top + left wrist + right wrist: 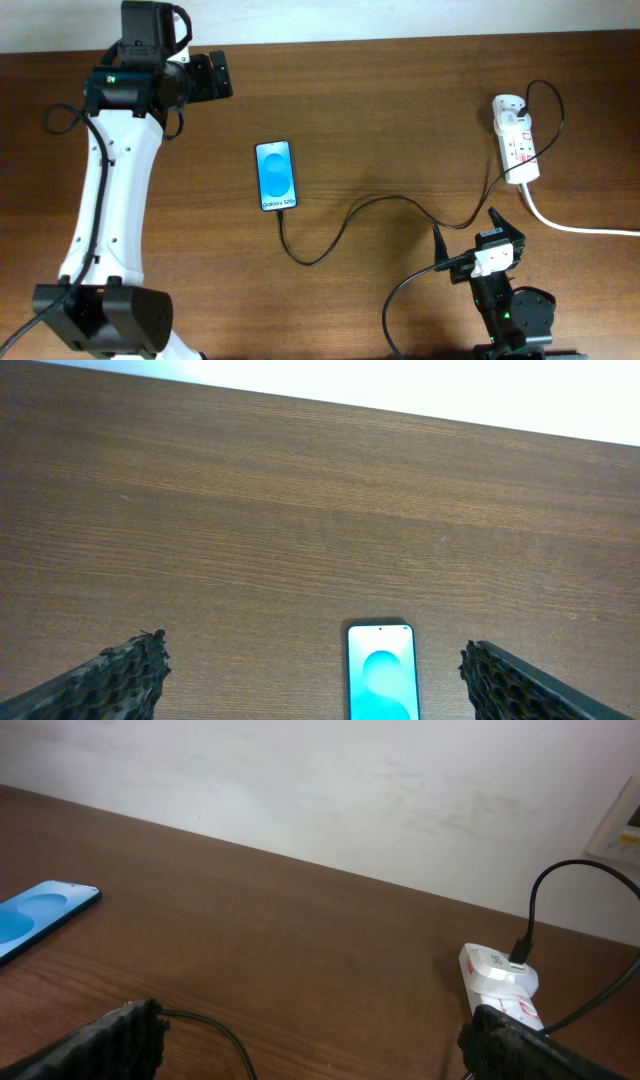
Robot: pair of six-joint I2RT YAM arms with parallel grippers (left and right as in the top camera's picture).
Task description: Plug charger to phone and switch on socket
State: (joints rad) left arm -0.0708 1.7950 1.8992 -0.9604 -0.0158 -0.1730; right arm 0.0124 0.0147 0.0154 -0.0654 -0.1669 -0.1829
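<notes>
The phone (276, 175) lies flat mid-table with its blue screen lit; it also shows as the phone (380, 675) and the phone (40, 910). The thin black charger cable (380, 199) runs from the phone's near edge in a wavy line to the white socket (515, 140) at the right. Whether its plug sits inside the phone I cannot tell. My left gripper (226, 75) hovers open, left of and beyond the phone, holding nothing. Open and empty too, my right gripper (468, 228) stands near the front edge, its left finger (125, 1035) well above the cable (215, 1032).
A thick white cord (575, 226) leaves the socket toward the right edge. A black cable (535, 910) loops up from a plug in the far end of the socket (500, 982). A pale wall runs along the table's far edge.
</notes>
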